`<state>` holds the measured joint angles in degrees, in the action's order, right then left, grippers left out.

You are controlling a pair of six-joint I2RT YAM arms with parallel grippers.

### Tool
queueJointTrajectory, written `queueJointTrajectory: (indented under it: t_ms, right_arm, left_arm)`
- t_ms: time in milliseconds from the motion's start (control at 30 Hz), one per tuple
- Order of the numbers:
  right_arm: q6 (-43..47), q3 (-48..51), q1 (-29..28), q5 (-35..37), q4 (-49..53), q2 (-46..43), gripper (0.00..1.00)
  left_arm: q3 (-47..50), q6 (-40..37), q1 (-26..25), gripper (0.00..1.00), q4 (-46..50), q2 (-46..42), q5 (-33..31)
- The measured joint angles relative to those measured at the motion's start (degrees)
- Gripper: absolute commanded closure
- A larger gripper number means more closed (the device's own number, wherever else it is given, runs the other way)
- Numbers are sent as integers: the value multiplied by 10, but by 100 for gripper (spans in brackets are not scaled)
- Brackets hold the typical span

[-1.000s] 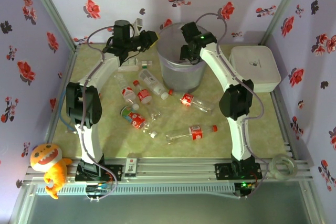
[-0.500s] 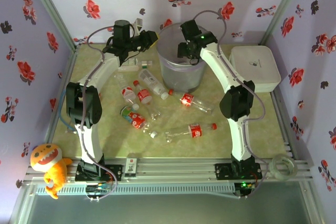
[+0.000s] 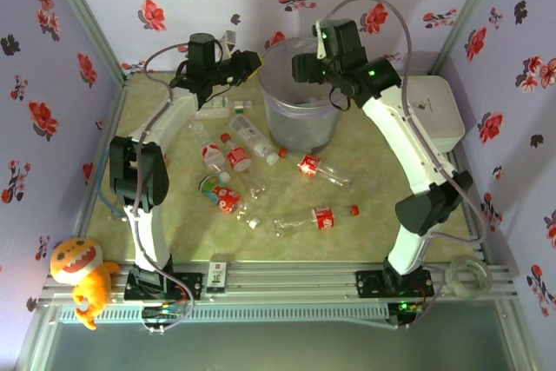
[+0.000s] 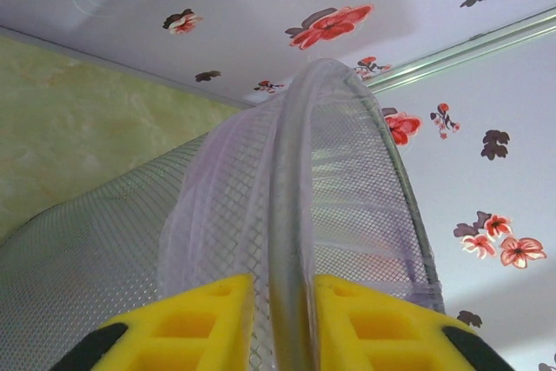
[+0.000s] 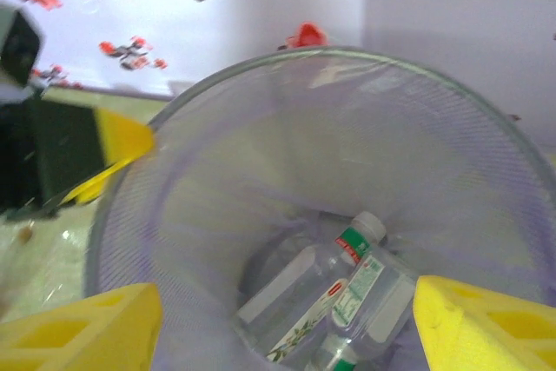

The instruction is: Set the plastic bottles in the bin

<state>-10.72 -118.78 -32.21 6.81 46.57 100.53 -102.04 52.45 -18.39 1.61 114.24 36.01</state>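
Two plastic bottles (image 5: 347,293) lie in the bin (image 3: 300,119) at twelve o'clock; several more bottles (image 3: 323,218) wait on the counter (image 3: 287,245). Left tool (image 3: 252,64) pinches the bin's rim; right tool (image 5: 287,327) hangs open, empty.

Nothing readable here, tbh. Red labels on the plastic bottles (image 3: 323,218) are blobs. The green-white one inside the bin (image 5: 226,162) is just blurred print.

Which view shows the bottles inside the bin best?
The right wrist view: it looks down onto the bottles in the bin. The top view leaves them unclear; the left wrist view shows the rim in the left pincer.
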Motion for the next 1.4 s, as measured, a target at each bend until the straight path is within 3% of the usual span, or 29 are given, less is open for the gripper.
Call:
queueJointTrajectory:
  t_ms: [367,600,833,1033,1200,1400]
  right_arm:
    - [93,182,-143,-27,-31,-80,29]
    - [116,289,-157,-47,-87,-75,31]
    - [116,301,-167,-54,-159,-11,31]
    - [86,304,-197,-51,-233,47,30]
    - [75,304,-207,-51,-251,54,29]
    - [76,304,-202,-38,-240,14,29]
  left_arm:
    - [0,0,0,68,5,0,-4]
    - [0,0,0,67,5,0,-4]
    - [0,0,0,64,8,0,-6]
    - [0,3,0,22,23,0,-11]
    - [-2,-1,6,1,34,-2,-10]
    - [-5,-20,47,0,42,-30,-8]
